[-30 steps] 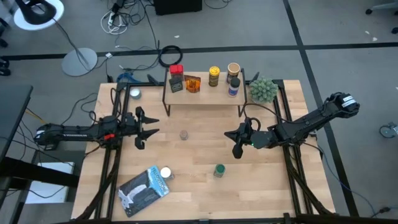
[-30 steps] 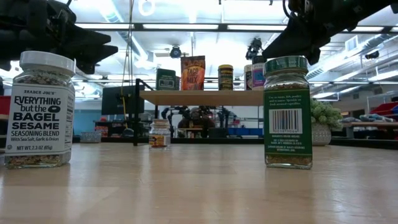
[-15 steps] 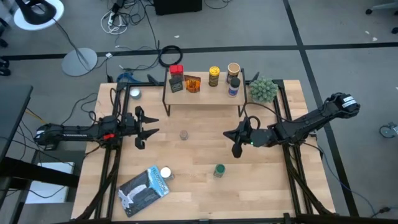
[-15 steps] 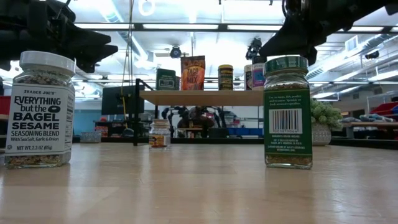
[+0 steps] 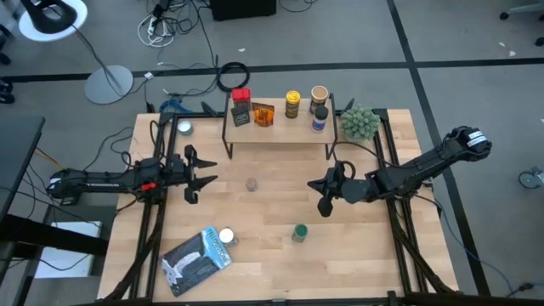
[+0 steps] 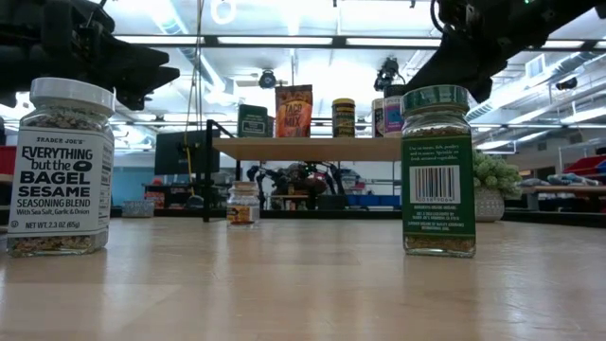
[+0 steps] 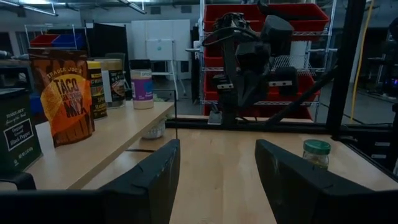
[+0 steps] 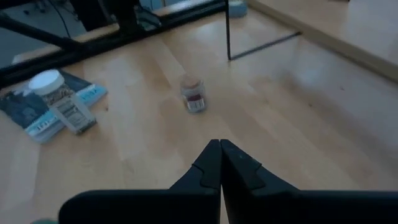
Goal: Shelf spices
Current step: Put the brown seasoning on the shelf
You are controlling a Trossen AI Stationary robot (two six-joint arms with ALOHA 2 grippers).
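Nothing on the table has shifted since a second ago — jars and both arms sit where they were. The shelf (image 5: 280, 127) stands at twelve o'clock on the table, a pale board on thin black legs, carrying a red-lidded dark tin (image 5: 240, 111), an orange taco-mix packet (image 5: 263, 114), a yellow-topped jar (image 5: 292, 104), a tan-lidded jar (image 5: 319, 94) and a white jar with a dark cap (image 5: 319, 118). Three spices are not yet shelved: a small clear jar (image 5: 252, 184) just in front of the shelf near the table's centre, a green-lidded jar (image 5: 299, 232) at about five o'clock from it, and a white-capped bagel seasoning jar (image 5: 226, 236) at seven o'clock, touching the flat blue-grey packet (image 5: 195, 260). The right gripper (image 5: 323, 205) hangs at three o'clock of the clear jar, fingers pressed together, empty. The left gripper (image 5: 201, 178) waits at nine o'clock — fingers apart, nothing between them.
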